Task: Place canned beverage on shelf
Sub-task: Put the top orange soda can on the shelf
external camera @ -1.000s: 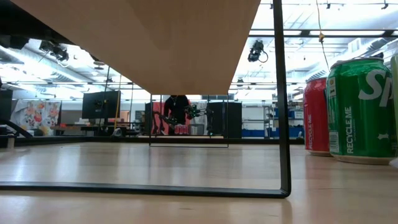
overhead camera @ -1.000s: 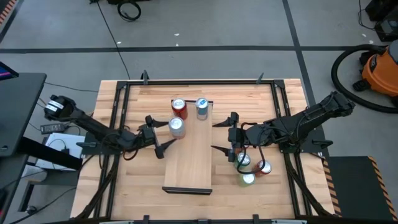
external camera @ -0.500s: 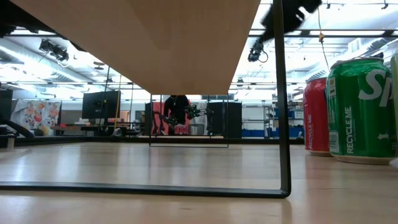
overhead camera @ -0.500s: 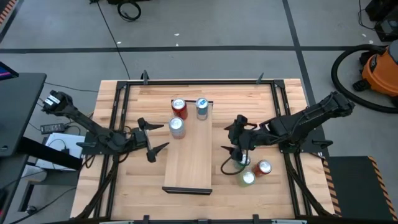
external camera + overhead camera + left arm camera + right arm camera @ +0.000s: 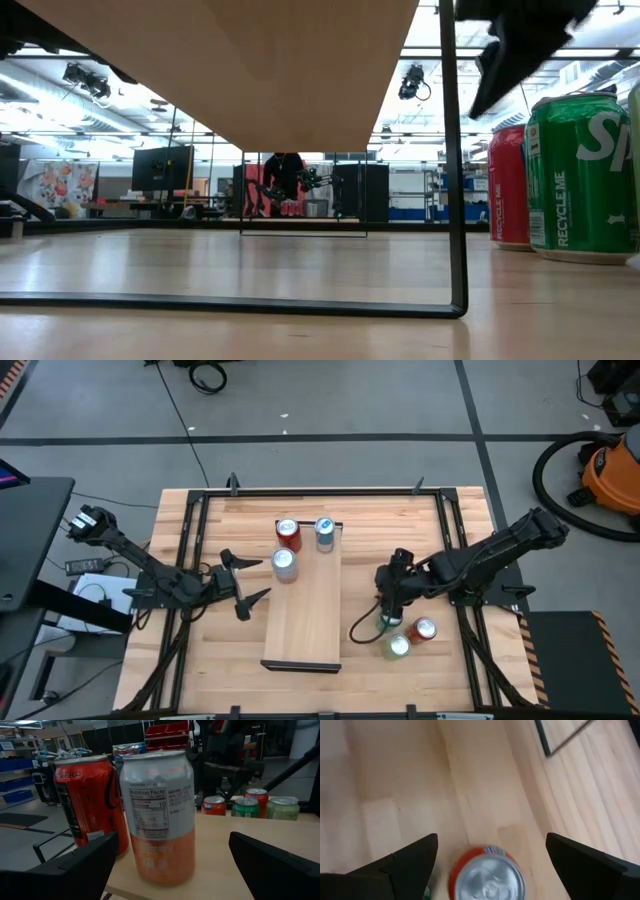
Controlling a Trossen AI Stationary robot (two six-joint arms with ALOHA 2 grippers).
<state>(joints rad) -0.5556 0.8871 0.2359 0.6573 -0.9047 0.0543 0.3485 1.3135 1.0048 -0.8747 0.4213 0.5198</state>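
Observation:
The shelf [image 5: 303, 622], a light-wood board, stands on thin black legs [image 5: 455, 200] over the plank table. Three cans stand at its far end: a red one [image 5: 288, 533], a blue-and-silver one [image 5: 324, 532] and a silver-and-orange one [image 5: 157, 815]. My left gripper [image 5: 246, 580] is open and level, to the left of the silver-and-orange can and short of it. My right gripper [image 5: 491, 837] [image 5: 390, 620] is open and tipped downward above a red-rimmed can [image 5: 487, 876]. That can stands on the table right of the shelf, and one dark finger [image 5: 520, 45] shows on each side of it.
Three more cans [image 5: 425, 628] [image 5: 398, 647] stand upright on the table beside the red-rimmed one; the green one [image 5: 580, 170] is nearest the front edge. The near half of the shelf top is bare. Black frame rails [image 5: 190, 560] run along the table's sides.
My right gripper has tipped from level to pointing steeply down, rolled, and sunk toward the cans right of the shelf, staying open. My left gripper has drawn back toward the table's left edge, away from the silver-and-orange can, still open. The cans have kept still.

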